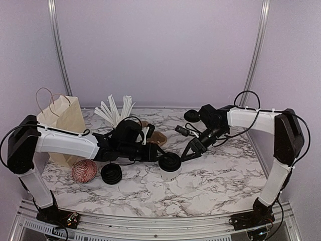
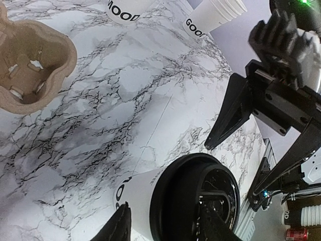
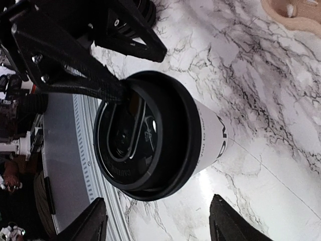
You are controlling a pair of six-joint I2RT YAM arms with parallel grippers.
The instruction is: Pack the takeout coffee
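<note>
The counter (image 1: 220,175) is white marble with dark veins, boxed in by plain lilac walls (image 1: 160,50) with a metal post (image 1: 57,50) running up each back corner. A brown paper bag (image 1: 62,120) stands at the back left, with a black cup of white sticks (image 1: 116,110) beside it and a cardboard carrier (image 2: 30,70) lying near the middle. Toward the front left sit a red-patterned bowl (image 1: 84,170) and, just beside it, a loose black lid (image 1: 111,173). The coffee cup (image 1: 169,173) stands upright in the middle of the counter, its own lid (image 3: 145,135) on, between the two arms. The left end effector (image 2: 165,216) is open, one finger (image 3: 108,88) touching the lid's rim and the other clear of the cup. The right end effector (image 3: 158,201) hangs near the cup from the other side, fingers spread wide and gripping nothing.
</note>
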